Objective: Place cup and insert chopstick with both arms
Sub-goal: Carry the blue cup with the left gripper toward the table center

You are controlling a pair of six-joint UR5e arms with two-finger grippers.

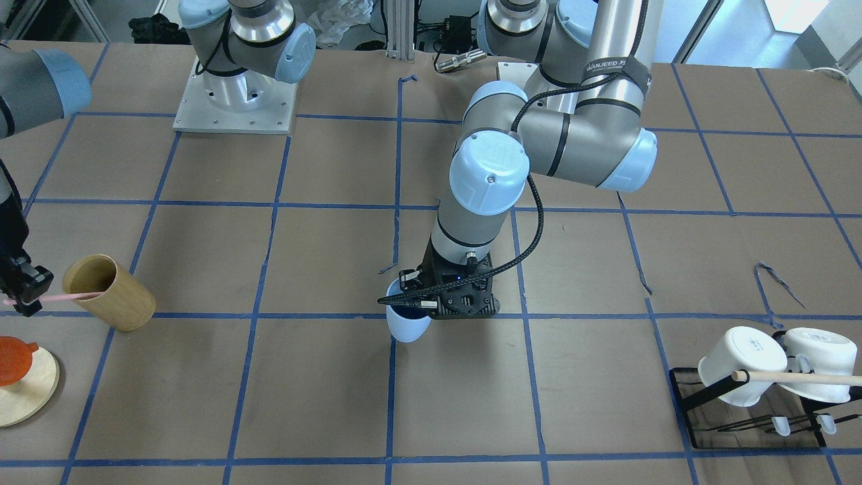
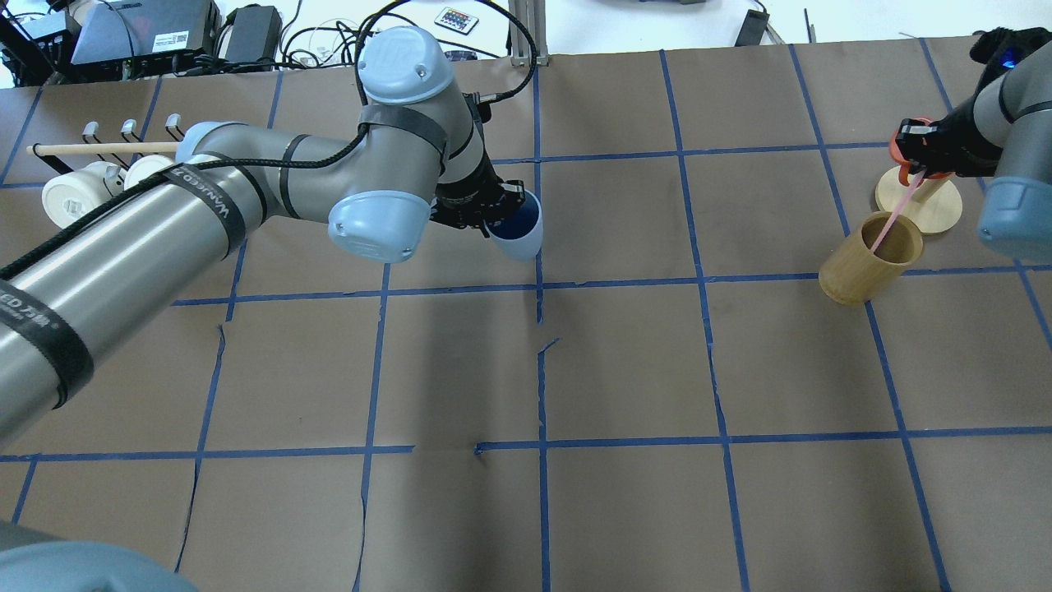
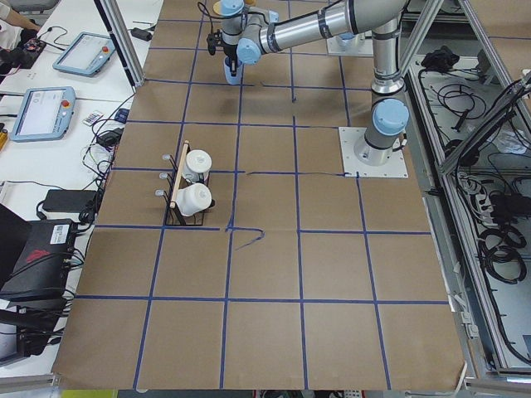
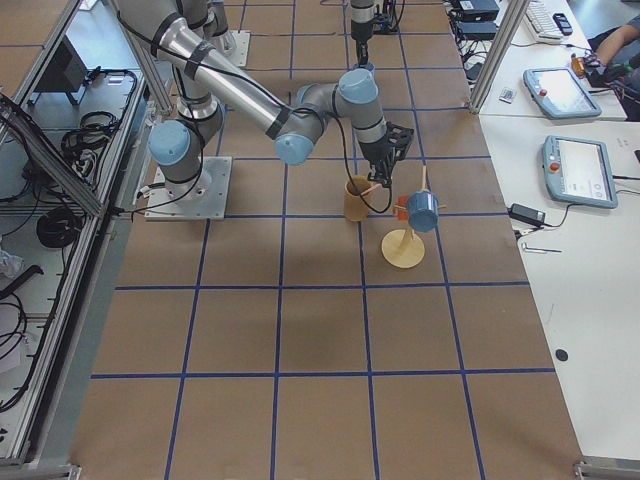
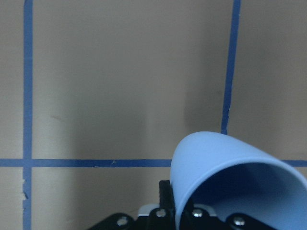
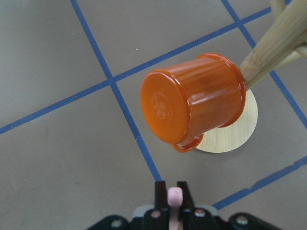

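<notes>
The light-blue cup [image 1: 408,328] is held tilted over the middle of the table, with its dark blue inside showing in the overhead view [image 2: 519,228] and the left wrist view [image 5: 225,167]. My left gripper [image 1: 412,304] is shut on its rim. My right gripper [image 1: 27,295] is closing on the upper end of the pale-pink chopstick [image 1: 75,296]. The stick slants down into a tan wooden cylinder [image 2: 867,265]. In the right wrist view the stick's end [image 6: 174,197] sits between the closing fingers.
An orange cup [image 6: 192,105] hangs on a wooden peg stand [image 2: 937,205] right beside the right gripper. A black rack with white mugs [image 1: 741,367] and a wooden dowel [image 1: 801,378] stands at the robot's far left. Blue tape lines grid the brown table.
</notes>
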